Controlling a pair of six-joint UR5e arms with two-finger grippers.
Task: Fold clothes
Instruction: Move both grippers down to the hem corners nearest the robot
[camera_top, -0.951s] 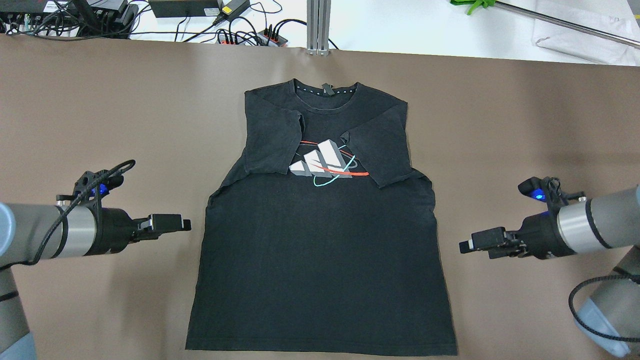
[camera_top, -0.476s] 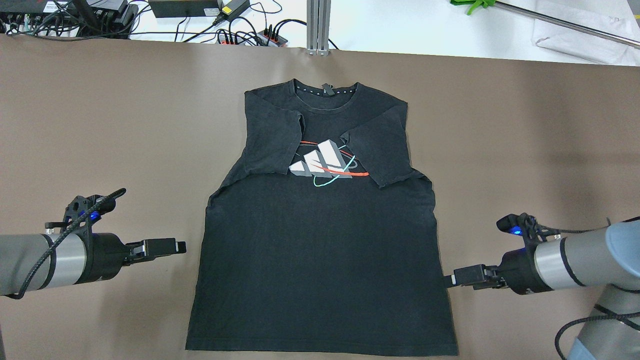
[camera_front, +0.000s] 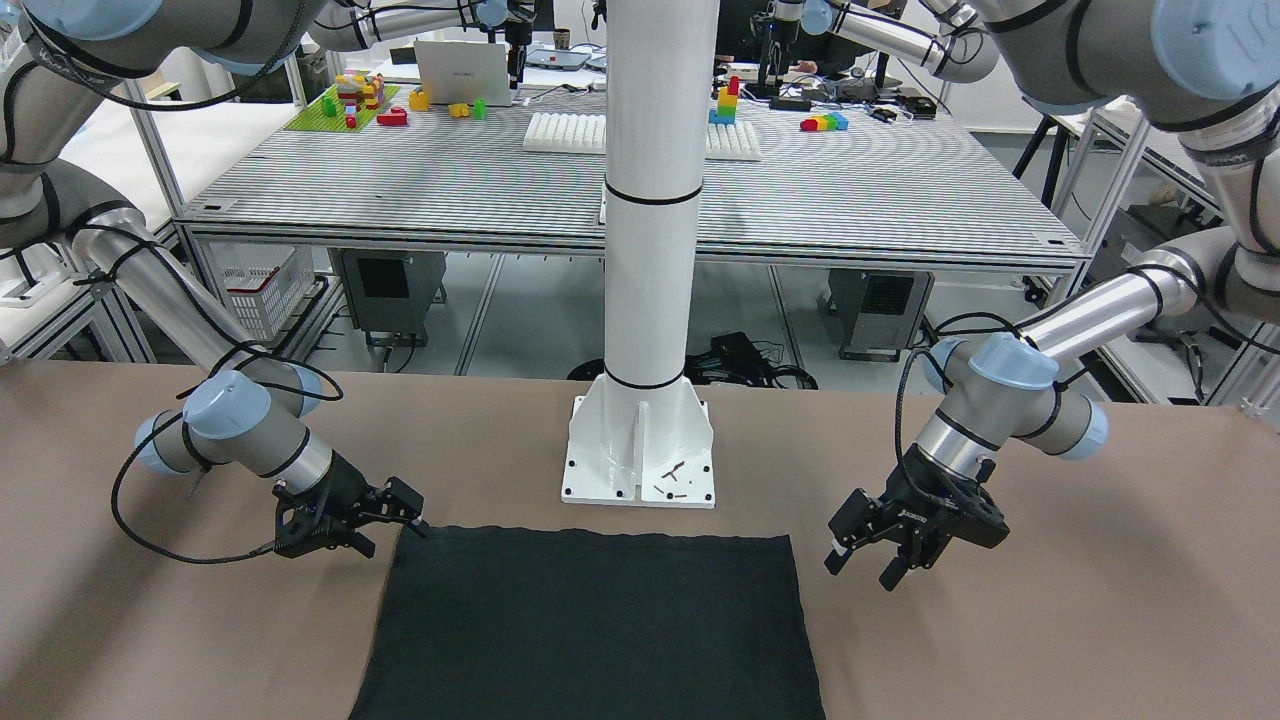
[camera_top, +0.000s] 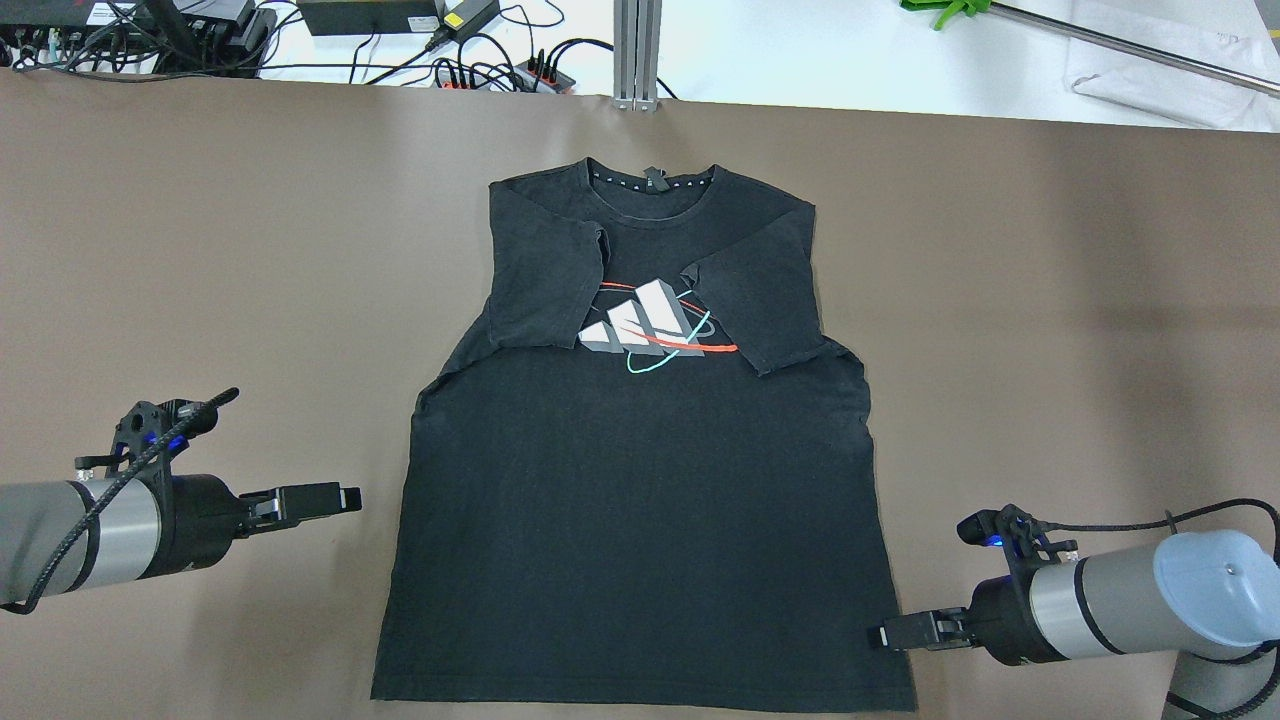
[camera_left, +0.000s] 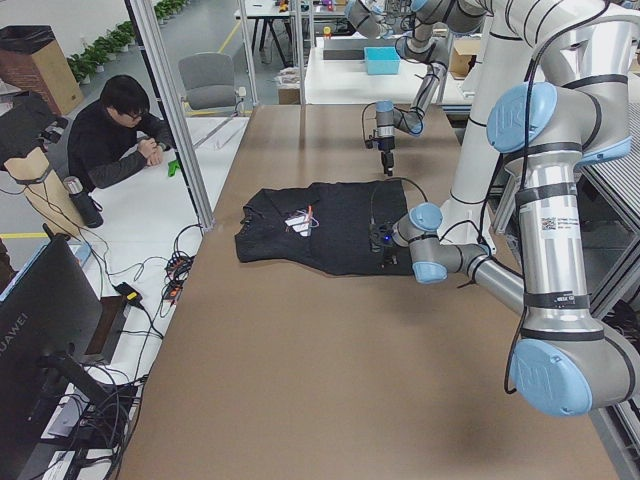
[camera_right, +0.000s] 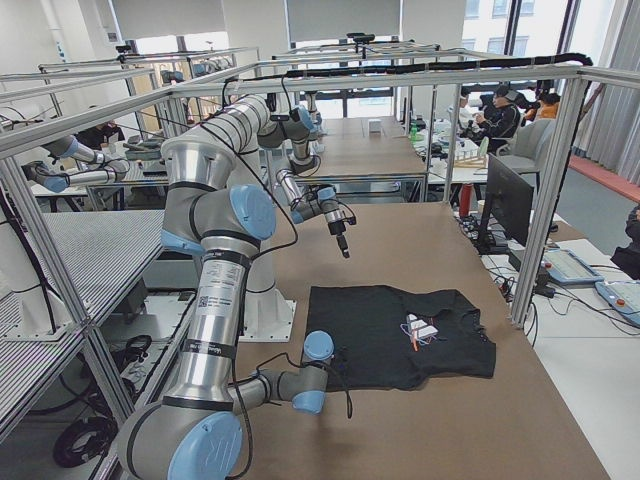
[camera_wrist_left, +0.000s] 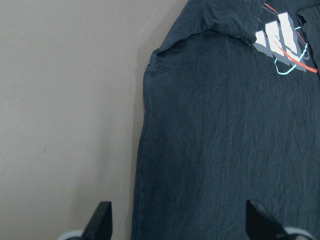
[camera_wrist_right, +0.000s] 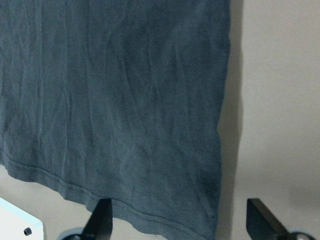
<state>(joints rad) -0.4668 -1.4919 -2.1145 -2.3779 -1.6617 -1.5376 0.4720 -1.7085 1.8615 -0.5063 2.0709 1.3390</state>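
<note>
Fingers are spread on left gripper (camera_top: 350, 496) and right gripper (camera_top: 880, 636); at 5 o'clock, only one black T-shirt (camera_top: 640, 520) layer may be pinched.

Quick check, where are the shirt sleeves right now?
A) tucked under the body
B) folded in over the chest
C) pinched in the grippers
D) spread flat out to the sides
B: both sleeves lie folded inward on the front of the t-shirt, their ends flanking the print.
</note>
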